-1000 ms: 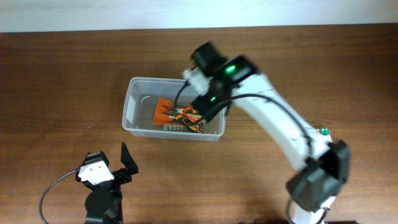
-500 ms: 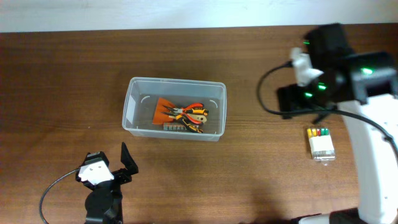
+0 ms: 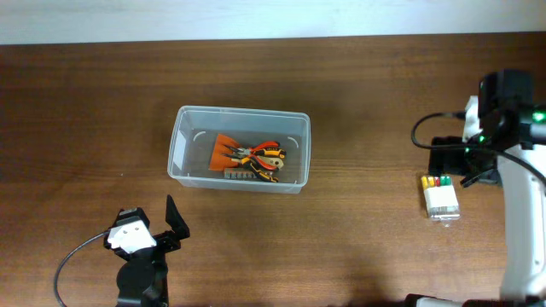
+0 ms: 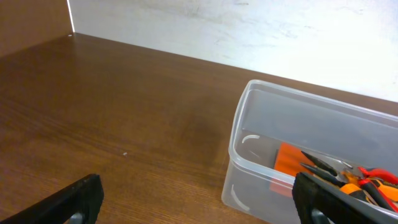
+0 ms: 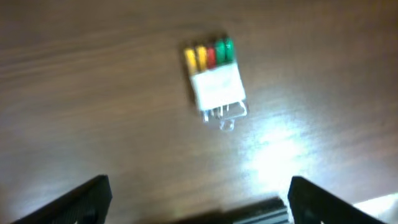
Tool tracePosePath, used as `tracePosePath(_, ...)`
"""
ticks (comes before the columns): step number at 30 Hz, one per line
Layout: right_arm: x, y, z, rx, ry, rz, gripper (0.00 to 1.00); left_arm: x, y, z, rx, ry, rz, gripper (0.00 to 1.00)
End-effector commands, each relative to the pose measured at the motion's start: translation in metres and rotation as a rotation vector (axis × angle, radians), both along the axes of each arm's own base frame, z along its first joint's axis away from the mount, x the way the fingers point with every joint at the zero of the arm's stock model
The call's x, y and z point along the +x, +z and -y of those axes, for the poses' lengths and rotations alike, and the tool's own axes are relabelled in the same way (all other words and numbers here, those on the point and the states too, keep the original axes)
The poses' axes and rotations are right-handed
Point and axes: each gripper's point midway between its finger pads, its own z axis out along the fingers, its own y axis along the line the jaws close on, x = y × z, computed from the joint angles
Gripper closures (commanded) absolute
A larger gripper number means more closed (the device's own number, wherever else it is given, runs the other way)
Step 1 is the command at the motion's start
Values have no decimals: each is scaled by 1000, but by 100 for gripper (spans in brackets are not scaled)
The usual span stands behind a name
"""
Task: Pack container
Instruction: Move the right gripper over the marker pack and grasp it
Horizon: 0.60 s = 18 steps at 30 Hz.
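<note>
The container (image 3: pixel 181 147) is a clear plastic bin left of the table's middle. It holds an orange-handled tool (image 3: pixel 224 151) and red and yellow pliers (image 3: pixel 266 158). It also shows in the left wrist view (image 4: pixel 249 134), ahead and to the right of my left gripper (image 4: pixel 199 205). My left gripper (image 3: pixel 160 228) is open and empty near the front edge, in front of the container's left end. My right gripper (image 3: pixel 452 160) is open and empty at the far right, just behind a small clear box of coloured bits (image 3: pixel 441 196). That box lies ahead of the open jaws (image 5: pixel 199 205) in the right wrist view (image 5: pixel 214 84).
The table is dark brown wood (image 3: pixel 358 247). A pale wall runs along its back edge (image 3: pixel 256 17). A cable (image 3: pixel 72 260) trails from the left arm at the front left.
My right arm has swung from over the container's right end to the far right, above the small box. The pliers stay in the container. The left arm has not moved.
</note>
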Motion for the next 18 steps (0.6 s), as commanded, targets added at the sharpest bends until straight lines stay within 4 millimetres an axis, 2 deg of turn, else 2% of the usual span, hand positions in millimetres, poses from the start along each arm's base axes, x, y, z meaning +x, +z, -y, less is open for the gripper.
tracePosePath(1, -13, -42, 14, 9, -49, -68, 7, 0, -1, 0, 9, -1, -3, 1)
tracePosePath(5, -9, -81, 15, 72, -57, -41, 2, 0, -1, 0, 9, -1, -3, 1)
tracePosePath(8, -4, -100, 18, 77, -55, -12, 1, 0, -1, 0, 9, -1, -3, 1)
tracePosePath(15, 3, -119, 25, 55, 3, -23, 2, 0, -1, 0, 9, -1, -3, 1)
tracePosePath(18, 0, -127, 35, 5, 12, -70, 1, 0, -1, 0, 9, -1, -3, 1)
